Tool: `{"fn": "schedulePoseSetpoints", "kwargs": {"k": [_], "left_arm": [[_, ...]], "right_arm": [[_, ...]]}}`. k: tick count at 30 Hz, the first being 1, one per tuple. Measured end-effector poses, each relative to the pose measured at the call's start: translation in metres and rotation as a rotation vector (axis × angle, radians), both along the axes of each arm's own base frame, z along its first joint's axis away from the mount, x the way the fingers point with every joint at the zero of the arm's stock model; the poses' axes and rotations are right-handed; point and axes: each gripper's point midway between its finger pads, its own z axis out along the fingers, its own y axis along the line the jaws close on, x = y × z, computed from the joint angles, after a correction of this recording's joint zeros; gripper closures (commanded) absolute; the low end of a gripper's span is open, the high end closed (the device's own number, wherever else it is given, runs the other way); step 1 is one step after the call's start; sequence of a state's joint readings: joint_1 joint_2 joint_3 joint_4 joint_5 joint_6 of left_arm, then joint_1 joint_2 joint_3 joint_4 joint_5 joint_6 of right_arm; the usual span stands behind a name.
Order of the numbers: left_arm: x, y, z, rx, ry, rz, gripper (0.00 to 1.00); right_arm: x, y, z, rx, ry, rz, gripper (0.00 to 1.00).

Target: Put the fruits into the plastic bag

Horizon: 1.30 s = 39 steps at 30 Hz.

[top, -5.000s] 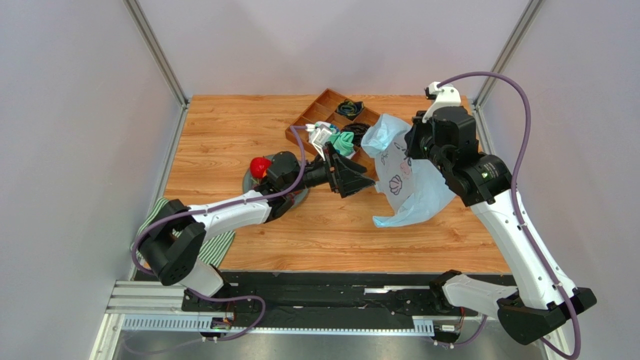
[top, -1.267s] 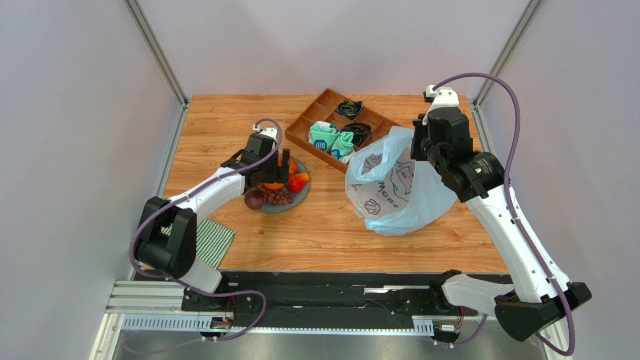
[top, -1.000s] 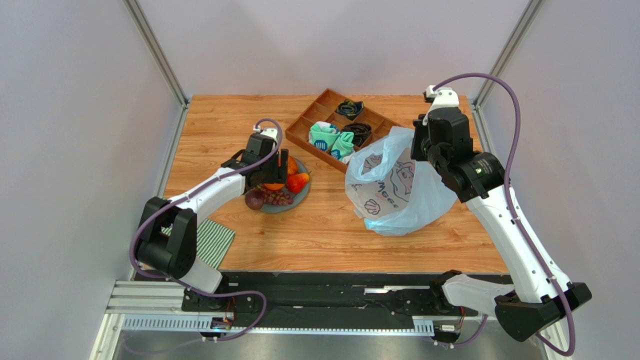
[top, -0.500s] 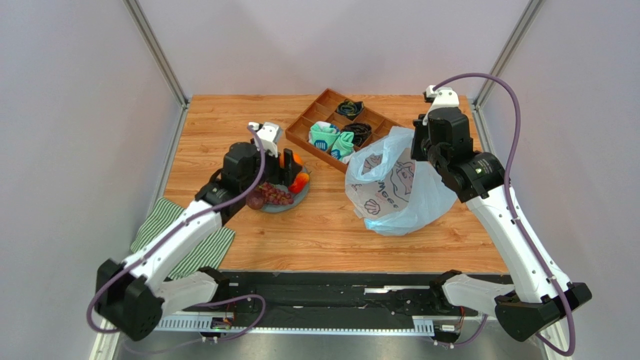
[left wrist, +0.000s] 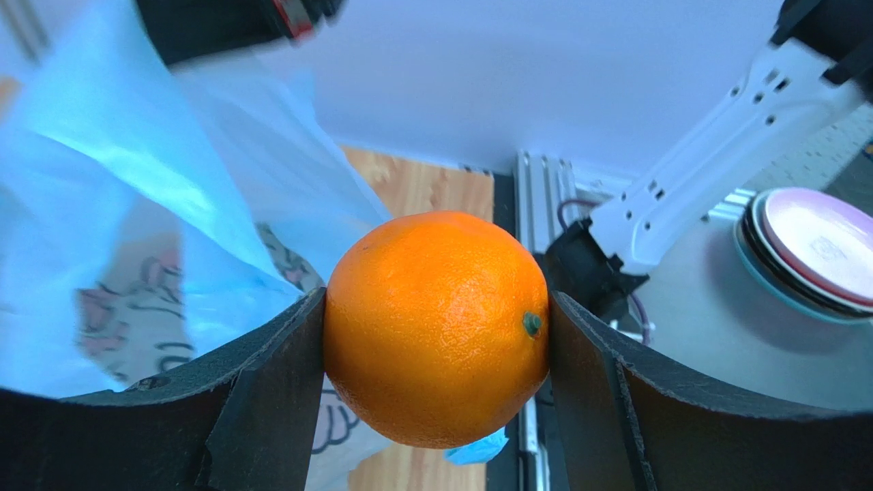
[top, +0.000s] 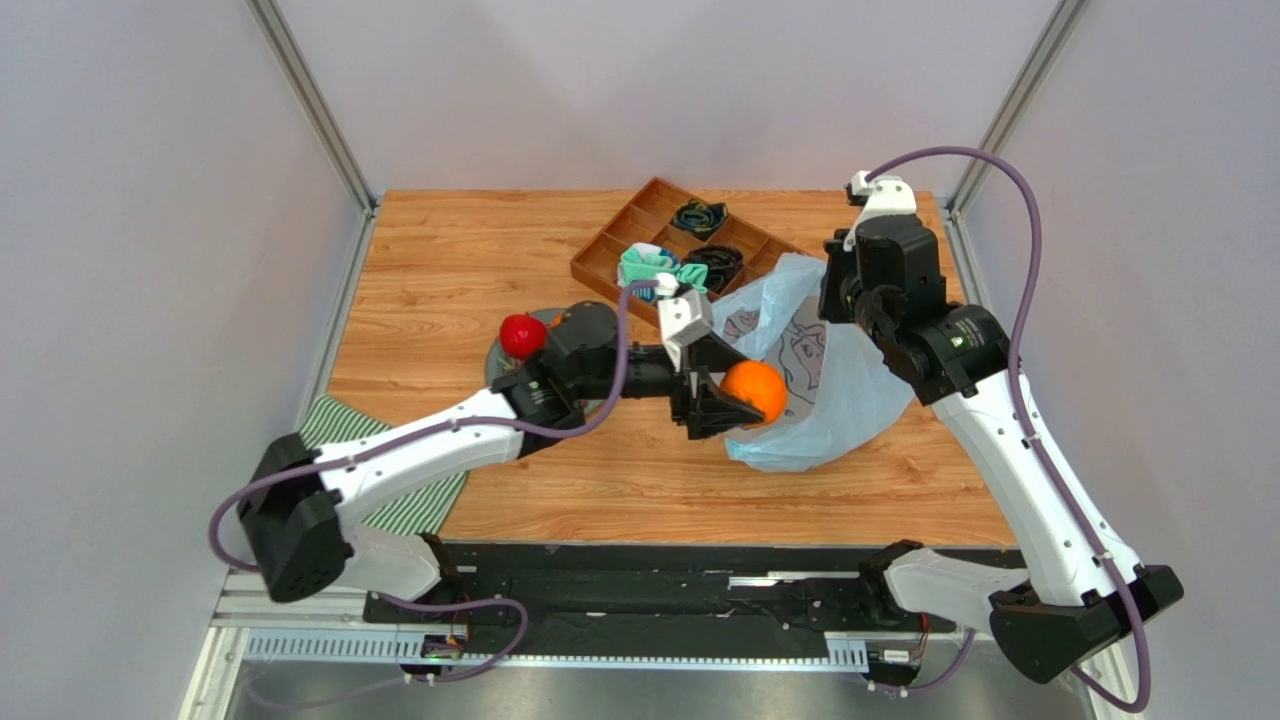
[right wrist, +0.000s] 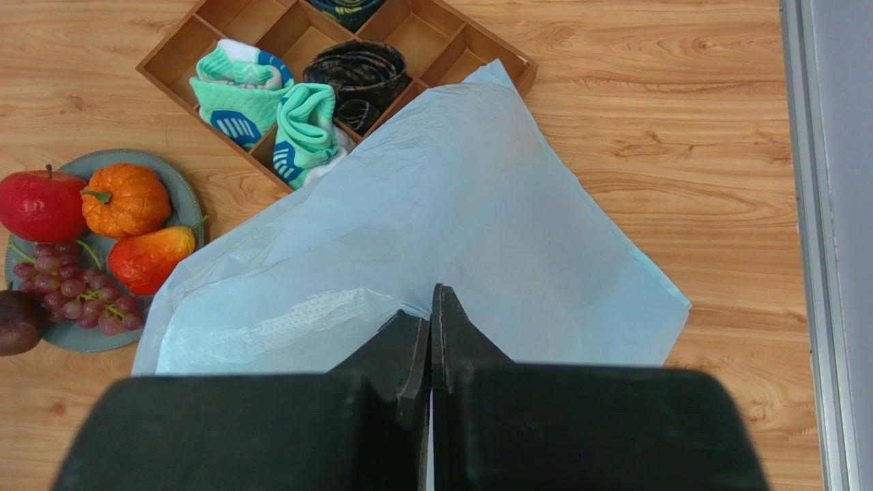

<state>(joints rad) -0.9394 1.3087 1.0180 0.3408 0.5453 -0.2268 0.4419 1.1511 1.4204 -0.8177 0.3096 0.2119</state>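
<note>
My left gripper (top: 733,396) is shut on the orange (top: 753,389) and holds it in the air at the left edge of the light-blue plastic bag (top: 819,368). In the left wrist view the orange (left wrist: 439,327) fills the gap between both fingers (left wrist: 256,399), with the bag (left wrist: 123,205) just behind it. My right gripper (right wrist: 430,305) is shut on the bag's upper edge (right wrist: 461,225) and holds it up. On the grey plate (right wrist: 182,194) lie the red apple (right wrist: 41,205), ribbed orange fruit (right wrist: 125,199), red-orange fruit (right wrist: 149,256), grape bunch (right wrist: 72,292) and dark purple fruit (right wrist: 15,322).
The wooden tray (top: 609,233) with teal cloth (right wrist: 241,97) and dark items stands behind the bag. A green-striped cloth (top: 428,495) lies at the front left under my left arm. My left arm covers most of the plate in the top view; the red apple (top: 522,333) shows.
My left arm has swung right from the plate to the bag, carrying the orange. My right gripper has kept its hold on the bag.
</note>
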Motion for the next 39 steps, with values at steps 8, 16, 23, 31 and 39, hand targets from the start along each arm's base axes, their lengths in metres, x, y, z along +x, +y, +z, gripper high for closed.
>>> {"fn": "schedulePoseSetpoints", "kwargs": {"k": [8, 16, 23, 31, 39], "left_arm": [[0.027, -0.032, -0.063, 0.127, 0.105, 0.051, 0.55], [0.072, -0.049, -0.059, 0.118, 0.091, 0.216, 0.52], [0.09, -0.071, -0.094, 0.187, 0.124, 0.252, 0.36], [0.089, -0.073, -0.114, 0.236, 0.149, 0.253, 0.08], [0.088, -0.073, -0.114, 0.236, 0.145, 0.241, 0.06]], "right_arm": [[-0.002, 0.007, 0.0, 0.024, 0.007, 0.034, 1.0], [-0.006, 0.015, 0.006, 0.06, -0.005, 0.077, 1.0], [-0.008, 0.021, 0.006, 0.086, -0.001, 0.101, 1.0], [-0.008, 0.024, 0.003, 0.094, 0.006, 0.108, 1.0], [-0.008, 0.023, 0.003, 0.094, 0.006, 0.107, 1.0]]}}
